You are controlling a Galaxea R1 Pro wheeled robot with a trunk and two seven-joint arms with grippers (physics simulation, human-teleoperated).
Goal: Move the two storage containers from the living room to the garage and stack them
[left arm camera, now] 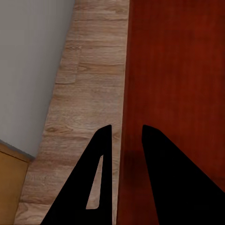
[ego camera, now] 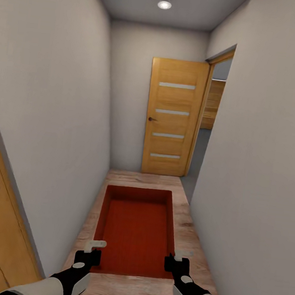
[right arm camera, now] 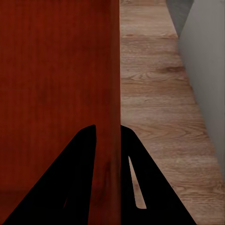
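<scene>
The left pincer (ego camera: 93, 250) and the right pincer (ego camera: 177, 260) each grip a side wall of one red container (ego camera: 135, 231), carried over the hallway's wood floor (ego camera: 187, 243). Ahead stands an open wooden door (ego camera: 173, 118) with grey floor beyond; I judge the transport is halfway, and stacking remains.

The container (ego camera: 135, 231) looks reddish and faintly grained, like wood, the floor (ego camera: 191, 244) is light grained wood planks, the door (ego camera: 173, 118) is varnished wood, and the walls (ego camera: 55, 109) are matt grey.
</scene>
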